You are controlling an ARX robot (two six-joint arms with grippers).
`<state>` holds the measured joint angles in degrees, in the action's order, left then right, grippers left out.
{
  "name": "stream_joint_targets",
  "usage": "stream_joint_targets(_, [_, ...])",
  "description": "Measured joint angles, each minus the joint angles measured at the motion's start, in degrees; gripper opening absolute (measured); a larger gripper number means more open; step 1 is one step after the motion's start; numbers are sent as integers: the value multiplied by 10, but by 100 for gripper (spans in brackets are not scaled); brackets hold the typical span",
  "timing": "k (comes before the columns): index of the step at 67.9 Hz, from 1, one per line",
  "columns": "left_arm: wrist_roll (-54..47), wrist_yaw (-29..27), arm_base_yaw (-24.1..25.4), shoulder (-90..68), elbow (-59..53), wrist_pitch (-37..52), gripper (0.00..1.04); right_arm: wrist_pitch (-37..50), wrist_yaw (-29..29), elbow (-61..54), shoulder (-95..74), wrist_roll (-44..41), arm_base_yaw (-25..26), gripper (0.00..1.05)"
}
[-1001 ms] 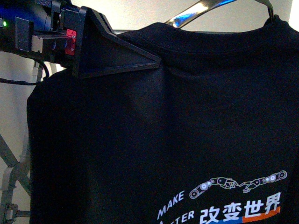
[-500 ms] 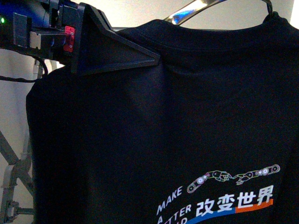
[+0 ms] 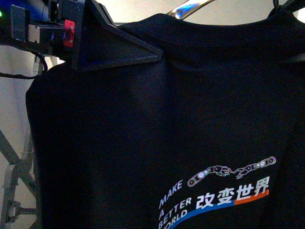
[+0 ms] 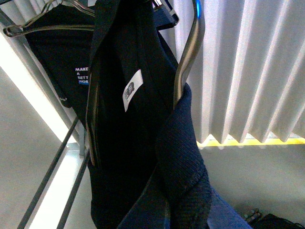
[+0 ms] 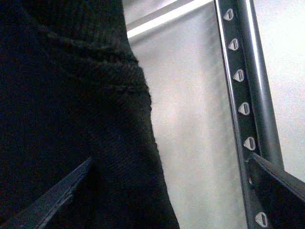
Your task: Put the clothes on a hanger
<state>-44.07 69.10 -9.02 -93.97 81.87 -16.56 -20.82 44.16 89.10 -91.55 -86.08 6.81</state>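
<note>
Hanging high and filling the front view: black T-shirt [image 3: 157, 124], white print low on it, carried on a chrome hanger [image 3: 190, 7]. Right gripper [image 3: 143, 55]: one black triangular finger lies against the shirt's shoulder; whether it clamps cannot be told. Right gripper [image 5: 170, 160]: fingers spread wide, collar fabric partly between them. Rack [image 5: 243, 95]: holed top rail near the collar, a gap showing between.

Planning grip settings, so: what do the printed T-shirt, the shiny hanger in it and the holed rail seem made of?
T-shirt: soft matte black knit, probably cotton; ribbed collar and folds show. Shiny hanger: apparently polished metal, given its mirror-like glints. Rail: likely painted or coated metal, dark grey with a dull sheen and punched holes.
</note>
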Motion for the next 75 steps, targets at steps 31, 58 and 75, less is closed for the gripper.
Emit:
stream_joint_targets(31, [3,-2,0,0,0,0,6,14,-8,-16,-15,12,1,20])
stream_joint_targets(58, [6,7,0,5,-4,15,70,15,10,-57,-7,-17,26,4])
stream_joint_targets(75, [594,-270,40,-32,-112,653,98,-21,10,-69,3,-37,56,4])
